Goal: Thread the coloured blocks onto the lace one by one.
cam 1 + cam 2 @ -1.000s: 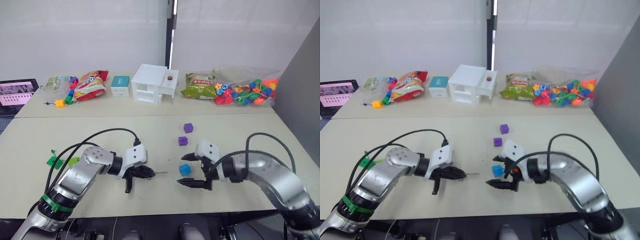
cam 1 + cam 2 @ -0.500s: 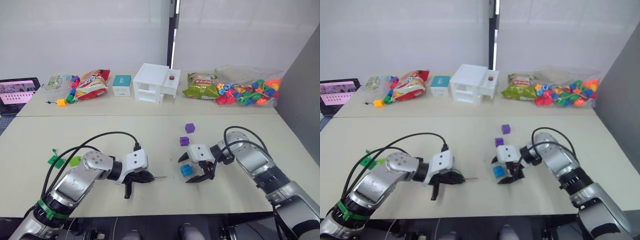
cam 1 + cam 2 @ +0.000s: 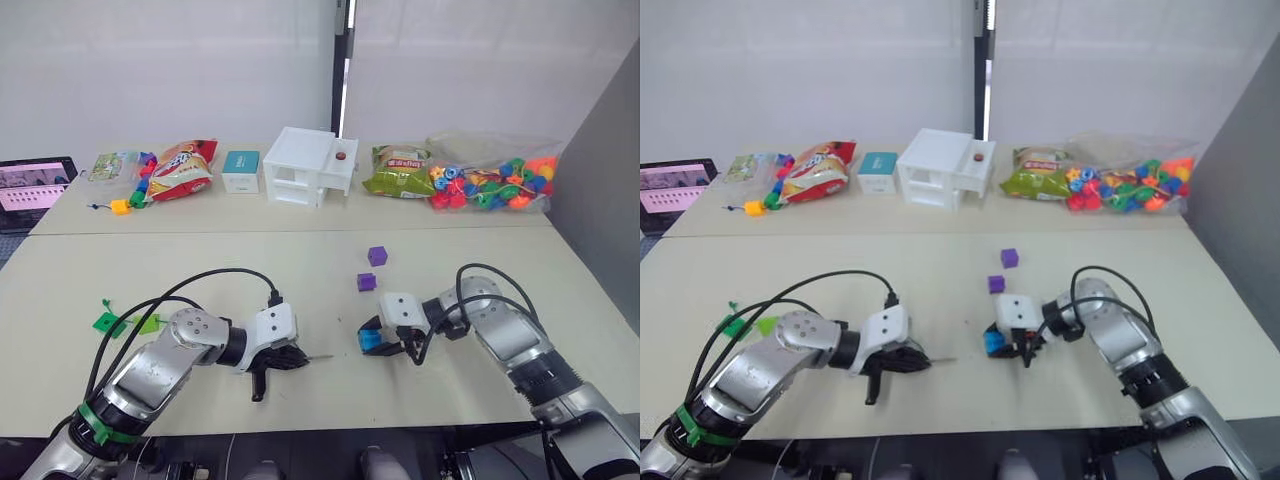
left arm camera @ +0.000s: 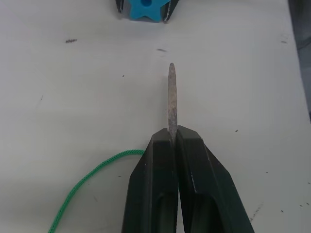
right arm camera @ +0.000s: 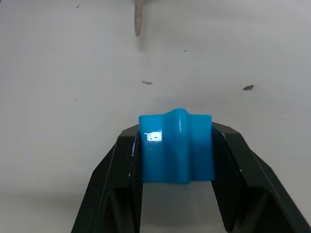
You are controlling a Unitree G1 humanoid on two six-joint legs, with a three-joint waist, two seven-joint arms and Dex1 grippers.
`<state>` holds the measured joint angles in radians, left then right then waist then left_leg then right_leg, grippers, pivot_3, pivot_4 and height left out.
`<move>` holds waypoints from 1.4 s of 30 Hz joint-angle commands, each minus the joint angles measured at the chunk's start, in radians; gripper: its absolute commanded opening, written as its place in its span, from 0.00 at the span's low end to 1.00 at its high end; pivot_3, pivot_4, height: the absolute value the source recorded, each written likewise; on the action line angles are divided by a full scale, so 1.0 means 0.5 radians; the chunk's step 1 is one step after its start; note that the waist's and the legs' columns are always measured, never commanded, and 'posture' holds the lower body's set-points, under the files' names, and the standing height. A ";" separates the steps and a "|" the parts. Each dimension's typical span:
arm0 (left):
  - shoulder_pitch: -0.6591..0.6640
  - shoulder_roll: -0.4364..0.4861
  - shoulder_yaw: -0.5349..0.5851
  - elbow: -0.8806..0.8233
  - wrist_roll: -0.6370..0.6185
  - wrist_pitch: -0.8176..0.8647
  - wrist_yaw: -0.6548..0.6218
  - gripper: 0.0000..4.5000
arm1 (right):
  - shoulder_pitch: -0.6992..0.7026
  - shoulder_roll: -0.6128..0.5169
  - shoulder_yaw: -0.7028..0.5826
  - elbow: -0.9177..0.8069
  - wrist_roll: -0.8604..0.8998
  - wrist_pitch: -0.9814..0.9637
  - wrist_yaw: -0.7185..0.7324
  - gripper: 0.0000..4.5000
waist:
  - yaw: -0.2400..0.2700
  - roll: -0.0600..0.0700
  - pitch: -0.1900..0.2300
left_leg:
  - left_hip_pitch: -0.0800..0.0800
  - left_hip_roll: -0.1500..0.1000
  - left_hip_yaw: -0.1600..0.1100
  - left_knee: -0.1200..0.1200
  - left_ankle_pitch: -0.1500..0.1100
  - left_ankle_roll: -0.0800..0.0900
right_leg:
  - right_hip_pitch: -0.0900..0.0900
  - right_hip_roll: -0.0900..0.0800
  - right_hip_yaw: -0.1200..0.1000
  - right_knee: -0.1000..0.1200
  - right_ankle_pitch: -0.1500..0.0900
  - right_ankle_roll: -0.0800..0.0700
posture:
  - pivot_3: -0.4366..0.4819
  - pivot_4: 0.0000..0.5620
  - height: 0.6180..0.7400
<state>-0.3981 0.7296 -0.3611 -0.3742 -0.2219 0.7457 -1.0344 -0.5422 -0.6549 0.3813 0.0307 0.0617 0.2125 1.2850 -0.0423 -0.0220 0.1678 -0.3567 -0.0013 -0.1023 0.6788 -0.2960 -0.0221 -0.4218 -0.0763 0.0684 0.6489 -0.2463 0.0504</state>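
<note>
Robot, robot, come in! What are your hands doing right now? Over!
Left gripper shut on lace tip. Right gripper shut on blue block. Bare table between them.

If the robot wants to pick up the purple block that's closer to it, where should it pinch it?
Best to pinch the nearer purple block on two opposite flat sides, coming straight down from above. It sits flat on the table with open space all round, and the other purple block stands apart behind it, so the fingers should fit. Leave its hole uncovered for the lace.

Blue block, green lace
</note>
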 commanded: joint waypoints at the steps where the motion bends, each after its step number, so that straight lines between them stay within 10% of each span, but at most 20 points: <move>1: -0.158 -0.056 -0.030 -0.014 0.015 0.141 0.063 0.00 | 0.071 0.004 0.019 -0.243 -0.022 0.209 -0.084 0.30 | 0.002 0.000 0.000 | 0.000 0.000 0.000 0.001 0.000 0.000 | 0.000 0.000 0.000 0.000 0.000 0.000 | 0.48 0.27 1.00; 42: -0.510 -0.235 -0.303 0.012 -0.035 0.370 0.105 0.00 | 0.132 0.020 0.096 -0.587 -0.044 0.651 -0.257 0.30 | 0.001 0.000 0.000 | 0.000 -0.001 0.000 0.002 0.000 0.000 | 0.001 0.000 0.000 -0.001 0.000 0.000 | 0.48 0.27 1.00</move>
<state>-0.6291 0.6311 -0.5030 -0.3383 -0.2320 0.9609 -0.9731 -0.4852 -0.6557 0.4098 -0.2279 0.0229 0.5332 1.1534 -0.0419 -0.0221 0.1677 -0.3567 -0.0017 -0.1022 0.6797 -0.2959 -0.0222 -0.4212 -0.0765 0.0685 0.6485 -0.2463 0.0505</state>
